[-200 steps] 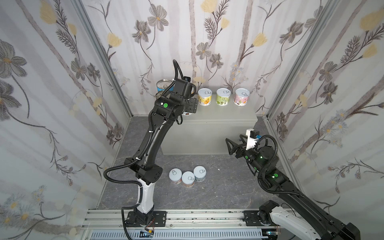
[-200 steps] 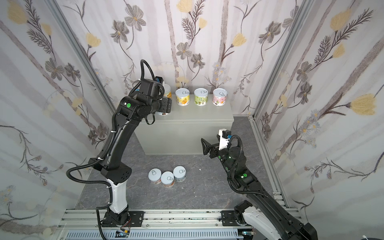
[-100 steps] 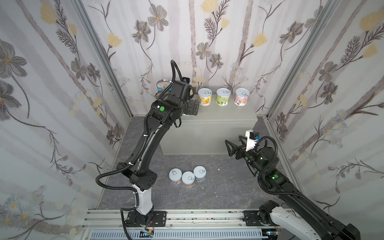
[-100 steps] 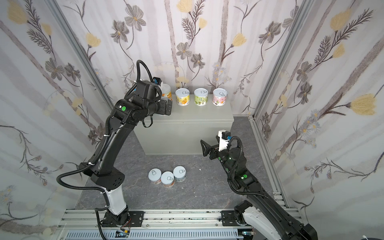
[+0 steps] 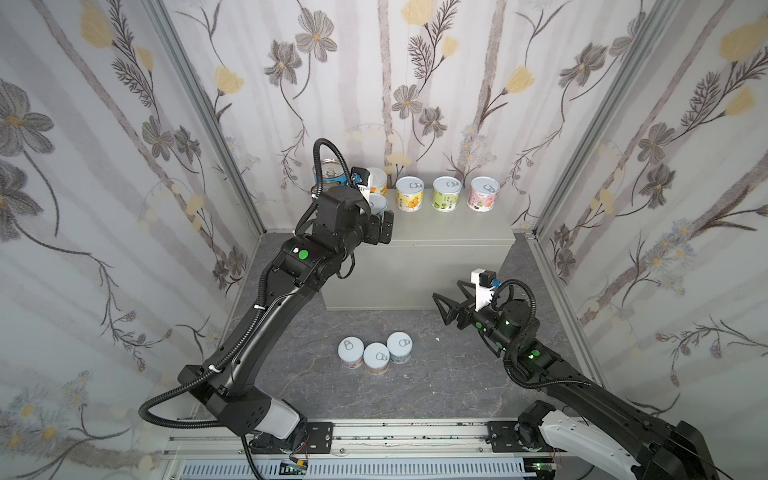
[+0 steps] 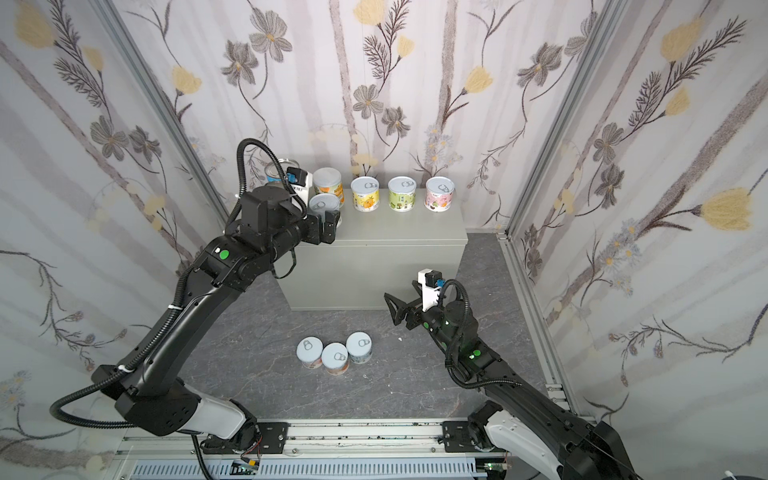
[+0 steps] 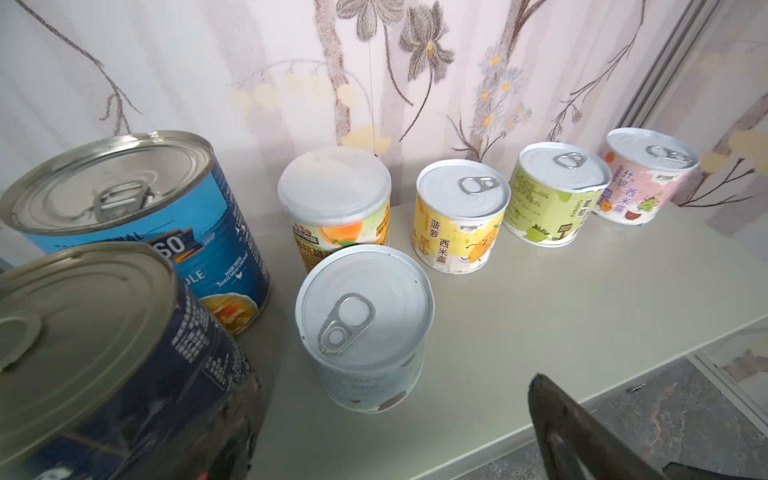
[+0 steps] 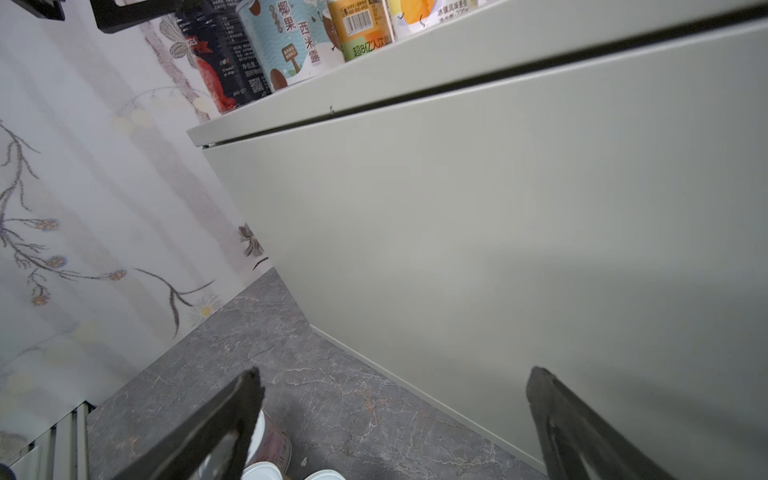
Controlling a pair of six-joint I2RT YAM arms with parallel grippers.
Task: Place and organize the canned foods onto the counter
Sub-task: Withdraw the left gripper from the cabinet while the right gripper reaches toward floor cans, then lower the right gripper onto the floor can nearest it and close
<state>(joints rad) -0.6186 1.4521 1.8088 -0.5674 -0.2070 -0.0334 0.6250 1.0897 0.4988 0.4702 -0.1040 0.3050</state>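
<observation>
Seven canned foods point(image 5: 409, 195) stand on the grey counter point(image 5: 449, 237) at upper centre of both top views. Three pale-lidded cans point(image 5: 376, 356) sit on the marbled floor point(image 5: 436, 374) at lower centre. The left gripper point(image 6: 327, 226) is spread wide, gripping nothing, its jaws either side of a pale-blue can point(image 7: 365, 332). The right gripper point(image 5: 448, 293), spread wide and empty, hovers right of centre.

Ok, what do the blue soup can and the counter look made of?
Blue soup can: looks like metal, bare shiny ribbed lid with pull tab, glossy printed label. Counter: probably painted sheet metal, smooth matte pale grey, thin lid edge with a seam.
</observation>
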